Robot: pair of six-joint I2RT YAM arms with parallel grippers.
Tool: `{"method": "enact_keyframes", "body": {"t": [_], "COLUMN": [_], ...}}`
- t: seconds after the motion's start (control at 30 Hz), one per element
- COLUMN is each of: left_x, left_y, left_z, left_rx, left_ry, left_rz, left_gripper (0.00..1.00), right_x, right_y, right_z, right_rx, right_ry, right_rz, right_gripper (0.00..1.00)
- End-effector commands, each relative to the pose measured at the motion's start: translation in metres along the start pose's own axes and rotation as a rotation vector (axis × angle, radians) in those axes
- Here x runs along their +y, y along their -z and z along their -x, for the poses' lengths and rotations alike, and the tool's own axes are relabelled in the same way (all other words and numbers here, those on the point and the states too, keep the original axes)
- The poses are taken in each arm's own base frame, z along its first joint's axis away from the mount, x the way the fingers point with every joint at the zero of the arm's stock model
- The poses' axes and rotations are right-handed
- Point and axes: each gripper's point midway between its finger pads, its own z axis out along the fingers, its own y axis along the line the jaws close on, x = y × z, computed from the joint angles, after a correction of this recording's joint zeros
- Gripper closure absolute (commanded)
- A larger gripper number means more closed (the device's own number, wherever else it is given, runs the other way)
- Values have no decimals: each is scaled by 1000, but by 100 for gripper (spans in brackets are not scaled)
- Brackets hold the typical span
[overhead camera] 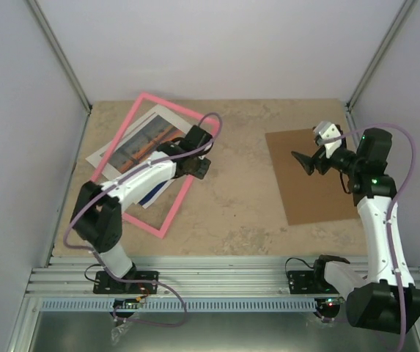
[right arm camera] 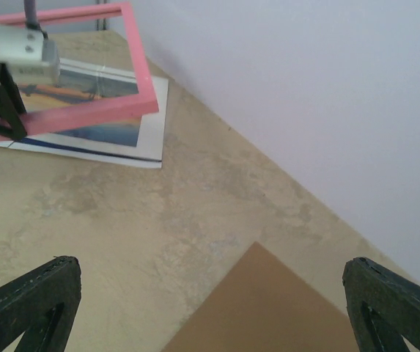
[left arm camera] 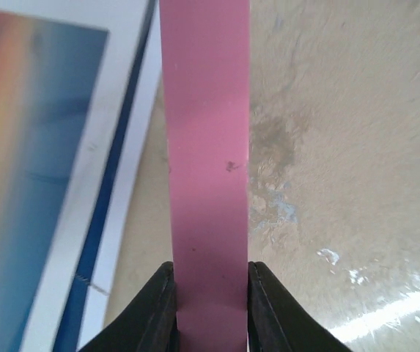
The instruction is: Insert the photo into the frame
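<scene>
Left end effector [left arm camera: 211, 293]: narrow, both jaws pressed against the edges of one long rail of the frame [overhead camera: 173, 107], which runs straight ahead from between them.
Right end effector [right arm camera: 210, 268]: jaws wide apart, holding nothing, hanging above the brown cardboard sheet [overhead camera: 319, 176].
Frame: pinched on the rail nearest the middle of the counter [overhead camera: 246, 198]. From the right wrist view the held side looks raised a little off the photo, though I cannot be sure.
Photo [left arm camera: 34, 147]: picture side up on the counter, just to the left of the left end effector's jaws, under the frame. It is skewed, with a white corner poking out past the far rail.
Frame handling: probably light and fairly stiff, but thin enough to flex or swing when held by one rail. An edge pinch near mid-rail suits it, moved slowly.
Photo handling: likely very light, limp and slippery on the smooth counter, easy to crease. Best nudged by its white border, not gripped on the print.
Step in hand: lifting the frame off the photo.
</scene>
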Motion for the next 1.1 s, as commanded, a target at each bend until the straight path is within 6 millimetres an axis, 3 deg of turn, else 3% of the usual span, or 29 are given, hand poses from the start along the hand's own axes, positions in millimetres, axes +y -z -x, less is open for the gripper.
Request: {"method": "enact_keyframes", "body": {"t": [0.0,0.13,0.27,0.43,0.6,0.7,0.83,1.07], "left_x": [25,17,-18,-69,-100,-111,-116,-118], "left_y": [78,149,215,291,353,383,404,439], "left_z": [46,79,96,88,68,54,44,28], "left_rx": [-189,-356,-480,-594,-675,-697,-706,-731], "left_ry": [-27,-45,-134,-309,-463,-529,-557,-587], "left_rz": [53,-56,-305,-671,-975,-1136,-1261,-1418], "left_gripper": [100,100,100,100,100,100,100,100], "right_x": [4,-2,-4,-11,-3,1,13,27], "right_y": [15,21,26,41,49,51,46,37], "right_z": [34,62,94,132,162,185,209,224], "right_rx": [-47,-76,-138,-256,-376,-433,-503,-543], "right_ry": [194,250,292,410,535,564,601,636], "right_rz": [20,29,40,-44,-52,-31,-10,-34], "right_gripper": [2,2,2,2,2,2,2,5]}}
